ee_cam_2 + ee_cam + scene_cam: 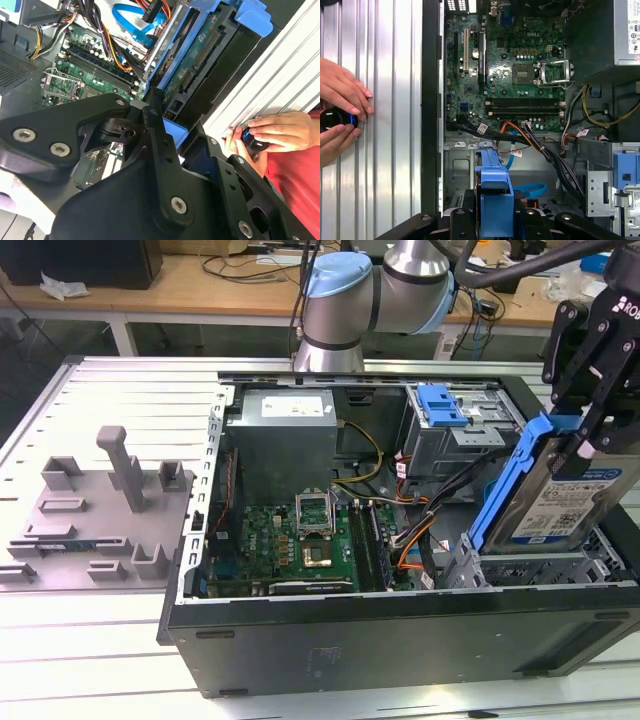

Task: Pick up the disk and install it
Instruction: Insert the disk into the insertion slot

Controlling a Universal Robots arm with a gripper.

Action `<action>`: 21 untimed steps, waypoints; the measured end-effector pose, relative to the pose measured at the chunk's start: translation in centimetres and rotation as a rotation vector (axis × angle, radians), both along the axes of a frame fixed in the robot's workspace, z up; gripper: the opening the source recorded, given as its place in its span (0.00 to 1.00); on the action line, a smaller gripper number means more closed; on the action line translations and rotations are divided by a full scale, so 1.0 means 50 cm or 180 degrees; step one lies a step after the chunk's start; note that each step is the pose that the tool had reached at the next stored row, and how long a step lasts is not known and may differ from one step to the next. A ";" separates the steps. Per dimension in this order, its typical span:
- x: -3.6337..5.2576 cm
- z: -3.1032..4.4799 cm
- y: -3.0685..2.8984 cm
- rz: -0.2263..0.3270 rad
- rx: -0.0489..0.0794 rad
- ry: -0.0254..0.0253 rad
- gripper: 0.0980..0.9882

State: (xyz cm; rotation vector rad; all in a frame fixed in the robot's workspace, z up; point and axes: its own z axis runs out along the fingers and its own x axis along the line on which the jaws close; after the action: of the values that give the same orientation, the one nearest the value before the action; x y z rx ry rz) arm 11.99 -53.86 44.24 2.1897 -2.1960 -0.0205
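Gripper: black linkage arms close to the lens in both wrist views; jaws pinched on the blue frame of the disk.
Disk: silver body with white-and-blue label, held nearly upright and leaning a little at the right of the exterior view, top edge in the gripper.
Disk position: over the drive cage in the case's lower right corner (lower end at the cage mouth; whether it has entered cannot be told).
Computer case: open-topped black tower lying on its side at the centre of the exterior view.
Case contents: green motherboard, grey power supply toward the upper middle, blue latch on the upper right bay, cable bundles between board and cage.
Table: ribbed metal, carrying the case.
Fixture plate: grey moulded blocks, at the exterior view's left, right beside the case.
First wrist view adds: a person's hands on the ribbed table beside the case wall, holding a small dark round object.
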 end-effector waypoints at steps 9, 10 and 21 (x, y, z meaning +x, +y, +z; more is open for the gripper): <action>0.000 -0.011 -0.001 0.0000 0.0000 0.0000 0.30; 0.000 -0.012 -0.002 0.0000 0.0000 0.0000 0.30; 0.000 -0.026 -0.007 0.0000 0.0000 0.0000 0.30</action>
State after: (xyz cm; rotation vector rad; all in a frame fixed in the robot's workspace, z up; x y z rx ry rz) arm 11.99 -54.24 42.96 2.1898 -2.1960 -0.0205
